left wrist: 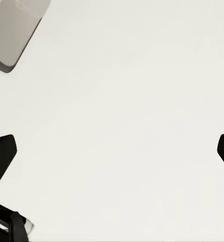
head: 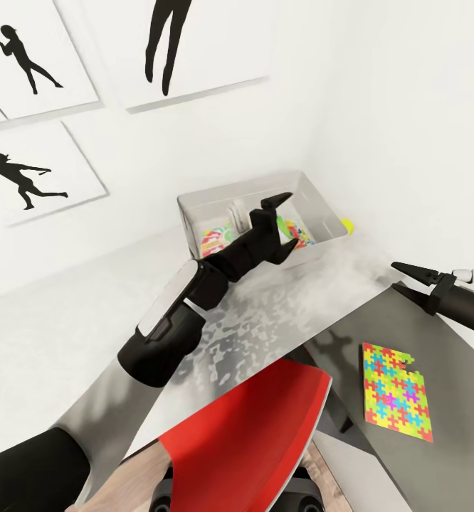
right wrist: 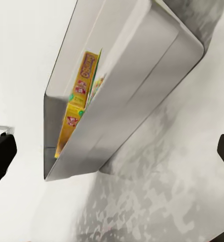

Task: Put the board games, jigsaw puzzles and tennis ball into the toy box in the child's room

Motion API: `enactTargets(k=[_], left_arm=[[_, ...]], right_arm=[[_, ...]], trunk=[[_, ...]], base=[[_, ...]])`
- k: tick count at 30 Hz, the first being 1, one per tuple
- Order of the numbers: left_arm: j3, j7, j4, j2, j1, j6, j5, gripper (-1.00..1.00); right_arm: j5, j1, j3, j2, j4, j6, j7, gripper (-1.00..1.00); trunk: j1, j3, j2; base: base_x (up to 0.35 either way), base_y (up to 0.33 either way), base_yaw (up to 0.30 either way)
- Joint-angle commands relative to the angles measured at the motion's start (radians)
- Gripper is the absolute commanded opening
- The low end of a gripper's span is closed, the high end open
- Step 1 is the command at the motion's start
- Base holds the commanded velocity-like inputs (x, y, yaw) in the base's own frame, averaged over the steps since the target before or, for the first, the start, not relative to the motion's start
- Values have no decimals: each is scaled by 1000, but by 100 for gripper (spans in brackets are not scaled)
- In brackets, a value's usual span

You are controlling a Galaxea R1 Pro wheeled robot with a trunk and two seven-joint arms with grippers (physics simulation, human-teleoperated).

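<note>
The grey toy box (head: 322, 203) stands on the table (head: 265, 320) against the wall, with colourful flat toys (head: 216, 238) inside. My left gripper (head: 287, 222) hovers open and empty over the box; in the left wrist view it (left wrist: 112, 151) faces white wall and a corner of the box (left wrist: 13, 30). A yellow-green tennis ball (head: 348, 227) peeks out behind the box's right end. A multicoloured jigsaw puzzle (head: 397, 391) lies flat on the table's near right. My right gripper (head: 406, 280) hangs open above the table, right of the box. The right wrist view shows the box (right wrist: 142, 85) holding a yellow board game (right wrist: 79, 101).
A red chair (head: 251, 434) sits at the table's near edge below my left arm. White walls meet in a corner just behind the box, and framed silhouette pictures (head: 38, 171) hang on the left wall.
</note>
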State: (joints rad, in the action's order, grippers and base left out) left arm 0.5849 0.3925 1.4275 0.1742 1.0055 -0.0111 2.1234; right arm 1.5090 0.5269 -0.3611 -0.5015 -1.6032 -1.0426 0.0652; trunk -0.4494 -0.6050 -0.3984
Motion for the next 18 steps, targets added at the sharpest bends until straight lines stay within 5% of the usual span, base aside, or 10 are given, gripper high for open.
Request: enactTargets(k=[1, 11, 18], left_arm=[[-2, 5, 1, 0, 1, -8, 11, 100], [-6, 12, 1, 0, 0, -19, 23, 100], [-6, 76, 1, 0, 0, -71, 22, 100]], right_arm=[[-7, 1, -1, 0, 0, -5, 7, 100], [-7, 1, -1, 0, 0, -5, 7, 100], [-7, 1, -2, -2, 0, -5, 7, 100]], trunk=[[-1, -1, -2], [-1, -1, -2], [-1, -1, -2]], base=[[0, 0, 0], [0, 0, 0], [0, 0, 0]])
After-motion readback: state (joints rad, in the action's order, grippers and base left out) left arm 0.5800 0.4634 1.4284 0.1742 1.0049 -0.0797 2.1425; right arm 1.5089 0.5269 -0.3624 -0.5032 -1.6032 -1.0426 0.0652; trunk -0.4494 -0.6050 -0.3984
